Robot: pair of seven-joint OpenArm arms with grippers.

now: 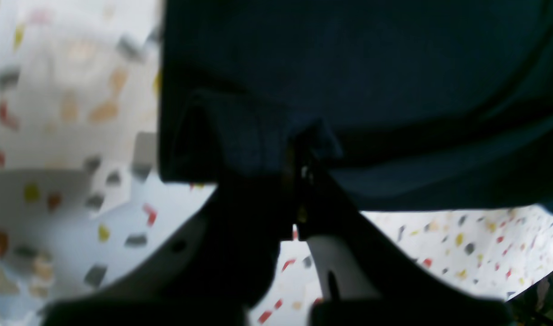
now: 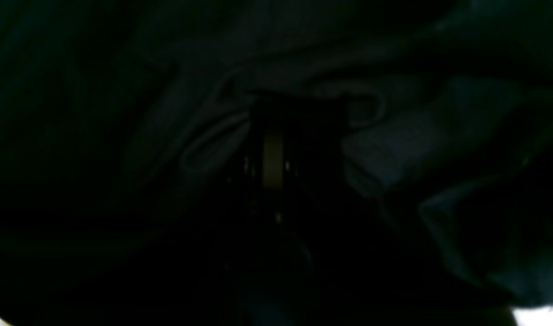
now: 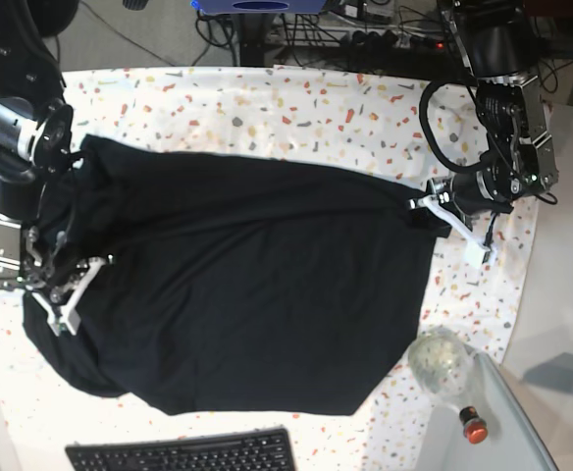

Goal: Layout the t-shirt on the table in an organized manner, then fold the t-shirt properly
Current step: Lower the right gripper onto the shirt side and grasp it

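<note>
Two low arms shut on the t-shirt (image 3: pixel 257 285)

A black keyboard (image 3: pixel 181 452) lies at the near edge, a clear glass jar (image 3: pixel 436 359) and red-capped bottle (image 3: pixel 472 422) rightward.

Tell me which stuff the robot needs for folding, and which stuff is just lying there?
Needed for the job:
- t-shirt, black, spread out
- table, speckled cloth
- left pincer, shut on the t-shirt edge
- right pincer, shut in the fabric

Just lying about:
- keyboard
- clear round thing
- small red-topped thing
</note>
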